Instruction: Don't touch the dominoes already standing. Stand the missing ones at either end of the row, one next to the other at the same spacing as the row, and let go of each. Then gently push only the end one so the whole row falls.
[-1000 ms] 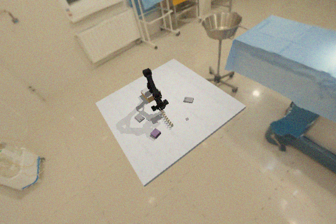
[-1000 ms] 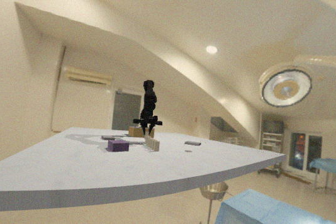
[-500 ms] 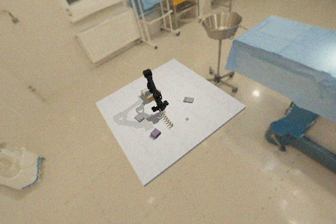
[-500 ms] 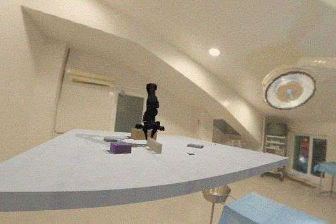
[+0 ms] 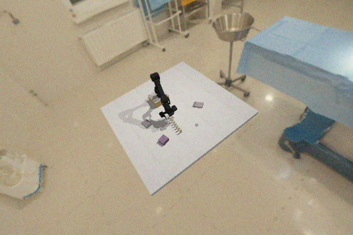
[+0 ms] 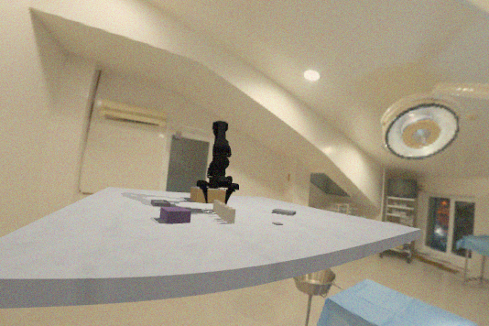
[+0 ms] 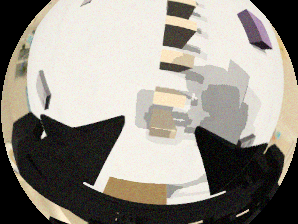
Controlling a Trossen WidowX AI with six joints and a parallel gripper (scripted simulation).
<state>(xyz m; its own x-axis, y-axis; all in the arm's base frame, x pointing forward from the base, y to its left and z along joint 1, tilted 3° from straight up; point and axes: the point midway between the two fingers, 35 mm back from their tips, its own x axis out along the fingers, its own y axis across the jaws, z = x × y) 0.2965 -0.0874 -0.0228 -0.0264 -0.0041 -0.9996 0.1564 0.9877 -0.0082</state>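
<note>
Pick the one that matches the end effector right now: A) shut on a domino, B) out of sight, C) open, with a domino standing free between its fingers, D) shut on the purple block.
C: in the wrist view the end effector is spread wide, and the tan domino stands free between its fingers.

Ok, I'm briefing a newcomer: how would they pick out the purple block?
Find the white table with the black arm. Follow the tan domino row away from the arm; the purple block lies beside its far end, the only purple piece among grey ones.
</note>
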